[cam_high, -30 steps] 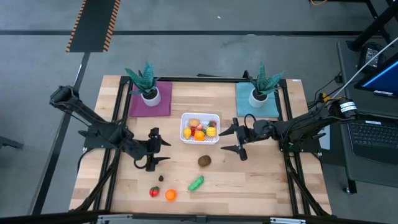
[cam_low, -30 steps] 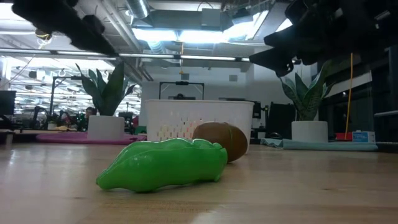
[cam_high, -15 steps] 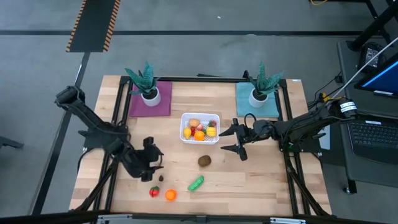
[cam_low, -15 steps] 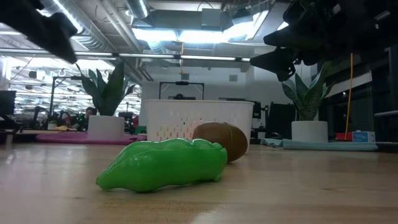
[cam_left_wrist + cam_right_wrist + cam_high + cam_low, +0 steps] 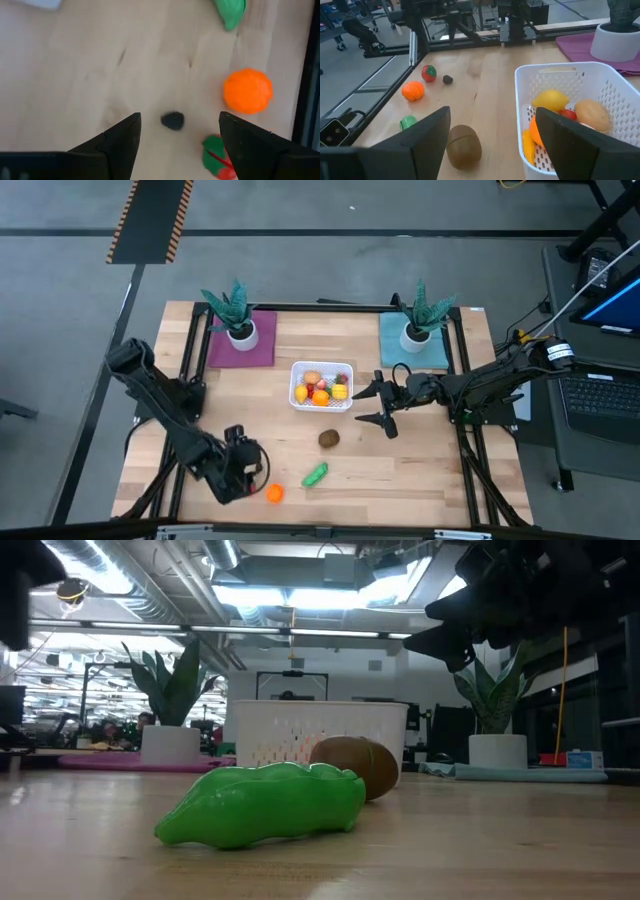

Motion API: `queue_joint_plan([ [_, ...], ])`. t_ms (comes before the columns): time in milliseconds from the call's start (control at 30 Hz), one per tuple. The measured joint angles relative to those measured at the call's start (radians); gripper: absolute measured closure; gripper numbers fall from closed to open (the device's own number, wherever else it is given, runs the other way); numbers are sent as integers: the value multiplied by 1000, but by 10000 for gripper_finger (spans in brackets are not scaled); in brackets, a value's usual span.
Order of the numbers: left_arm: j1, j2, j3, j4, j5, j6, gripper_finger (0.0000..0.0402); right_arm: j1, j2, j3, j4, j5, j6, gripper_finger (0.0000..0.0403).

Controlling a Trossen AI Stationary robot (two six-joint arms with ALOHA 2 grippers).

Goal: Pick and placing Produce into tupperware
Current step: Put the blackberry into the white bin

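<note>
The white tupperware sits mid-table and holds several yellow, orange, red and tan produce pieces. On the bare wood rest a brown kiwi, an elongated green piece, an orange piece, a red piece with green leaves and a small dark piece. My left gripper hovers open near the table's near-left corner, fingers either side of the dark piece, not touching. My right gripper waits open, above the table to the right of the tupperware.
Two spiky potted plants stand at the far edge, one on a purple mat and one on a teal mat. Black frame rails run along the table's left and right sides. Bare wood lies between the kiwi and the right rail.
My left gripper has travelled from left of the tupperware toward the table's near edge and now covers the red and dark pieces in the high view. Its fingers stay open. The produce has not moved.
</note>
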Motion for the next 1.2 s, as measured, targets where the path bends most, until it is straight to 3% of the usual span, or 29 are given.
queue_joint_plan([
  [333,-17,129,90,-40,22,-103,143,0,0,0,-7,0,1,108],
  [1200,-13,133,89,15,31,-97,143,0,0,0,-7,0,2,108],
])
